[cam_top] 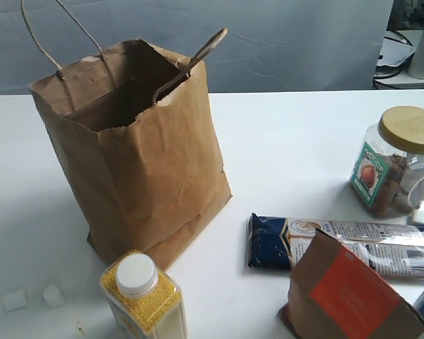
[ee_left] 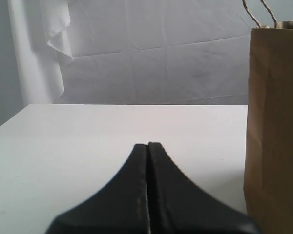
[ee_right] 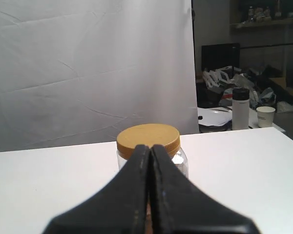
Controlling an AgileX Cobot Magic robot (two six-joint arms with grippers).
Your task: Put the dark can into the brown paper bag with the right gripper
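The brown paper bag point(cam_top: 138, 148) stands upright and open at the left of the exterior view, its cord handles raised; its side also shows in the left wrist view point(ee_left: 276, 126). The dark can shows partly at the bottom-right edge of the exterior view. Neither arm appears in the exterior view. My right gripper point(ee_right: 150, 146) is shut with nothing between its fingers, well above the table and pointing at the tan-lidded jar. My left gripper point(ee_left: 147, 145) is shut and empty too, with the bag off to one side of it.
A clear jar with a tan lid point(cam_top: 399, 159) point(ee_right: 149, 141) stands at the right. A dark blue snack packet point(cam_top: 339, 244), a brown pouch with an orange-red label point(cam_top: 350, 293) and a yellow-grain bottle with a white cap point(cam_top: 141, 289) sit along the front.
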